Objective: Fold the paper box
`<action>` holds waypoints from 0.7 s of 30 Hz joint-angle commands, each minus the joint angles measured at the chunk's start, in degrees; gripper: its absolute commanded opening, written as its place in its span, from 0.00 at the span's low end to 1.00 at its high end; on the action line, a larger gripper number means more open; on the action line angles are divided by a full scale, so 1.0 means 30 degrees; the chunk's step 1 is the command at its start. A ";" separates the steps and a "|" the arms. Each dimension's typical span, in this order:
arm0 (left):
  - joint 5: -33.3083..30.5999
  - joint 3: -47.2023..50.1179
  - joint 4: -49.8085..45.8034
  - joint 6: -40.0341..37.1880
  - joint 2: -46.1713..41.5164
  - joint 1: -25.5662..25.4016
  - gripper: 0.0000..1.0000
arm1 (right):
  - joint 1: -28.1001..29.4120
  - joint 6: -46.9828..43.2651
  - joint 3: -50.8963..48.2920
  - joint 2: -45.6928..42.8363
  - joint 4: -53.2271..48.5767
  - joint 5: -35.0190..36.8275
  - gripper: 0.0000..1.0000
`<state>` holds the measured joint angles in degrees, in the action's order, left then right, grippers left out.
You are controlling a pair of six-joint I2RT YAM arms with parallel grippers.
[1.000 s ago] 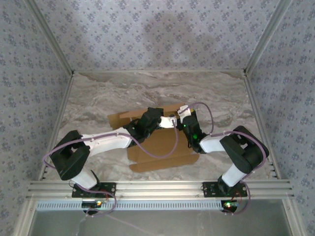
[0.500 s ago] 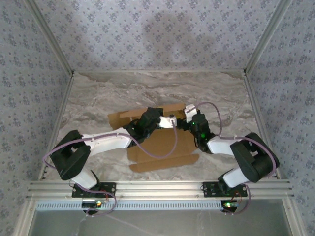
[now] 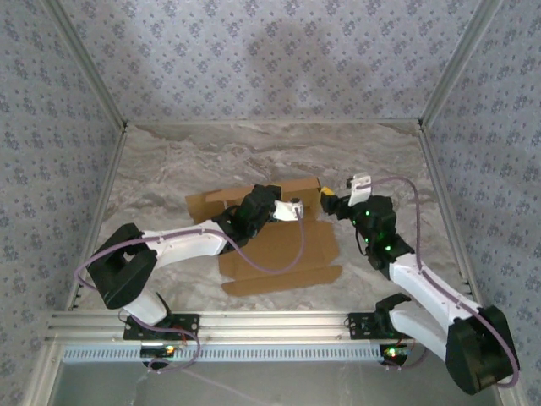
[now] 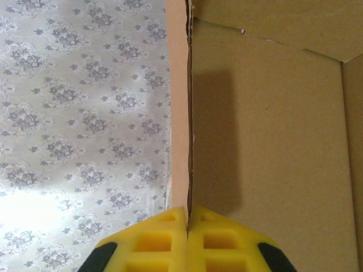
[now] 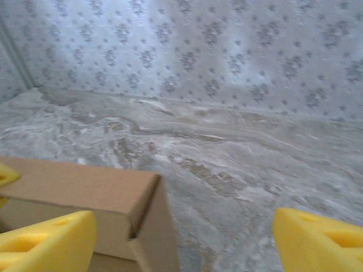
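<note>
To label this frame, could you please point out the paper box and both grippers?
paper box [image 3: 270, 245], top view, base panel.
left gripper [image 4: 187, 221], left wrist view, where shut pads meet.
right gripper [image 5: 182, 226], right wrist view, midway between open fingers.

The left hand [image 4: 187, 228] pinches paper box [image 4: 272, 147] (edge-on).

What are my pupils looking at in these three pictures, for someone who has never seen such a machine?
Two white robot arms are bolted at the near edge of a marbled table. The overhead picture comes from a fixed camera above and behind them; the other two come from cameras on each wrist, so the yellow shapes are finger pads. On the table lies a half-folded tan paper box. The left gripper is shut on the edge of a raised box panel. The right gripper is open beside a box corner, holding nothing.
</note>
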<state>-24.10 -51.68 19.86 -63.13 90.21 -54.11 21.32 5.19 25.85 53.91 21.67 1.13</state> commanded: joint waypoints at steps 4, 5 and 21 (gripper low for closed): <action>0.0096 0.0919 -0.1453 -0.0751 0.0843 -0.0749 0.00 | -0.0588 0.4005 0.7661 0.1882 -1.4902 0.4343 0.57; 0.0006 0.0954 -0.1468 -0.0835 0.0879 -0.0813 0.00 | -0.0810 0.4294 0.8508 0.2008 -1.5921 0.3862 0.53; -0.0893 0.1319 -0.1456 -0.2087 0.1597 -0.1445 0.00 | -0.2875 0.8108 0.9266 0.4211 -1.5018 -0.8535 0.29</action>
<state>-28.64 -50.02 24.45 -68.34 91.83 -57.56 11.09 30.41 50.50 64.82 -18.57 -22.22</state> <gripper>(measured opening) 0.044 0.249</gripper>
